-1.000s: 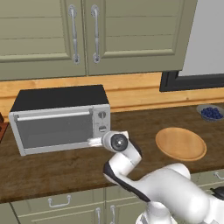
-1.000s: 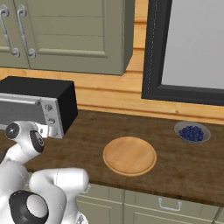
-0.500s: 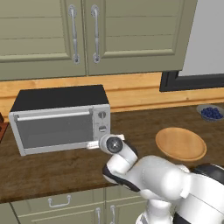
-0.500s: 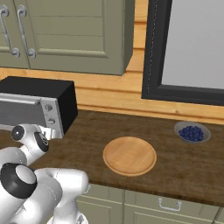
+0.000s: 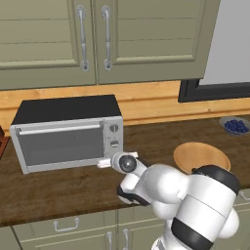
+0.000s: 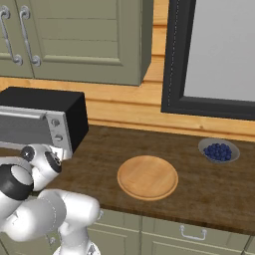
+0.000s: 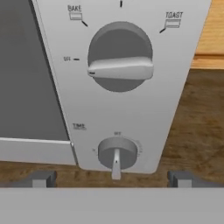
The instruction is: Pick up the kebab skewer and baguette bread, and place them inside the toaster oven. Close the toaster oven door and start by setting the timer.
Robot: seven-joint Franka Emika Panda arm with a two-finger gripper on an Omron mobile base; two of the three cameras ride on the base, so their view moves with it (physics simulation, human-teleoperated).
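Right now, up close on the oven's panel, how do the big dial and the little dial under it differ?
The big dial is much wider than the little dial. The big dial's bar lies sideways, pointing left; the little dial's pointer hangs straight down. BAKE and TOAST flank the big one; the little one is marked for time. Both are round and grey, on the toaster oven.

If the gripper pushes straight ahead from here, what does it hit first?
Most likely the toaster oven control panel, at or near the small timer knob, which sits between the gripper fingertips in the hand view. Depth is hard to judge, but nothing lies between.
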